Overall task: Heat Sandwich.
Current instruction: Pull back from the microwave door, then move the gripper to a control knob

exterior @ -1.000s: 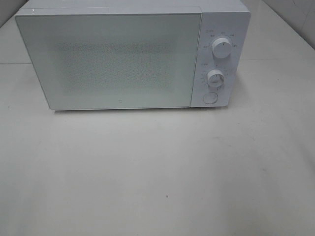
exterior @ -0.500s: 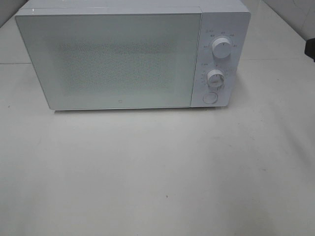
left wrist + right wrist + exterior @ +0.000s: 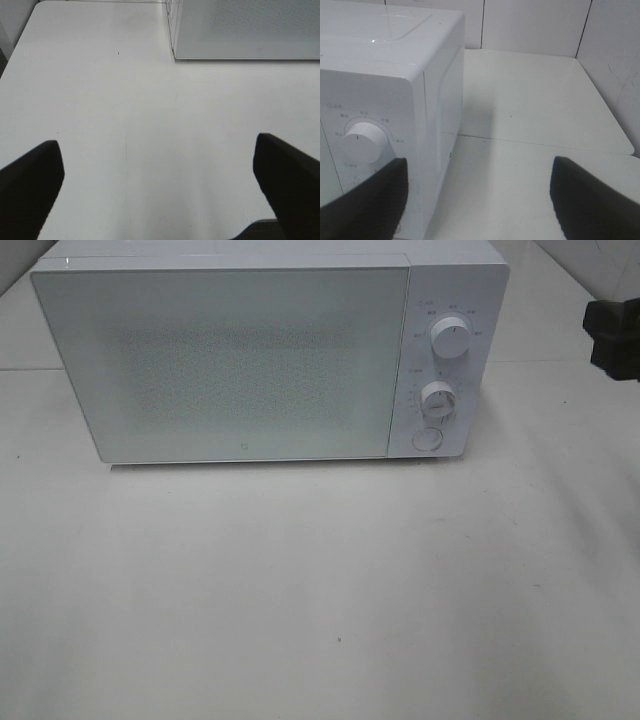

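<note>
The sandwich is out of view in every frame. A white microwave [image 3: 250, 360] stands at the back of the table with its door shut; its front panel has two knobs, the upper knob [image 3: 452, 340] also showing in the right wrist view [image 3: 364, 141]. My right gripper [image 3: 480, 205] is open and empty, level with the microwave's right front corner; its dark tip [image 3: 612, 335] shows at the right edge of the high view. My left gripper [image 3: 160, 190] is open and empty over bare table, in front of the microwave's left corner [image 3: 175, 52].
The white table [image 3: 320, 590] stretches in front of the microwave. A round button [image 3: 427, 439] sits below the lower knob [image 3: 437, 398]. White walls [image 3: 535, 25] rise behind and to the right of the table.
The right arm's dark tip has come into the high view at the right edge and moved further left. The microwave has not moved.
</note>
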